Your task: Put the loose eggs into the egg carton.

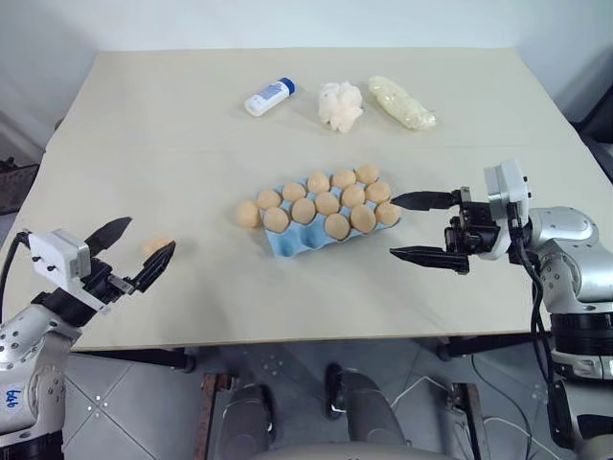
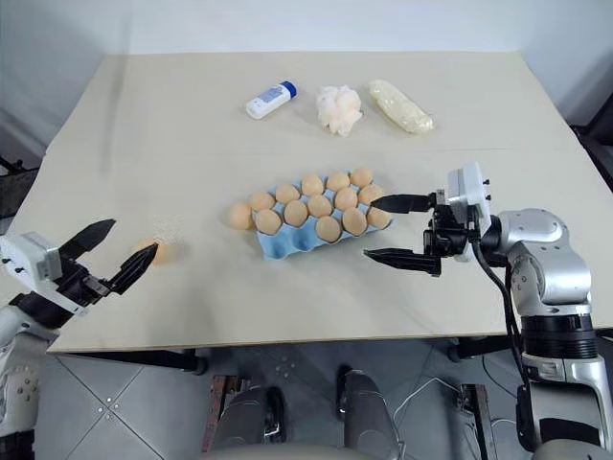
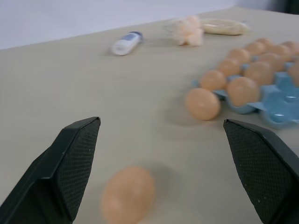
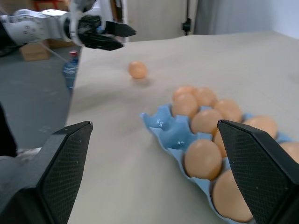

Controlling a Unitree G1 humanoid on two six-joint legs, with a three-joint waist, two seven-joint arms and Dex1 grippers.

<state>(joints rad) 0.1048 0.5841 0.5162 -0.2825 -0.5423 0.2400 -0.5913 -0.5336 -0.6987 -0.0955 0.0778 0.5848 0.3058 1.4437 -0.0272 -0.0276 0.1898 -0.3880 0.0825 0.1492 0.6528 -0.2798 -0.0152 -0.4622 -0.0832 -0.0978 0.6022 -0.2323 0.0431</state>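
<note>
A lab-like test room: bare table point(image 1: 144, 144), grey tiled floor point(image 1: 124, 402), plain walls.

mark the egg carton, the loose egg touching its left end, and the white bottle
egg carton point(image 1: 287, 244): left eye view, bare blue front wall.
loose egg at the carton's left end point(image 1: 248, 214): left eye view, middle of the shell.
white bottle point(image 1: 267, 98): left eye view, mid-body.

Matte, smooth eggs point(image 1: 327, 203) sit in a moulded blue carton point(image 1: 287, 243); the desk point(image 1: 144, 144) looks matt beige.
</note>
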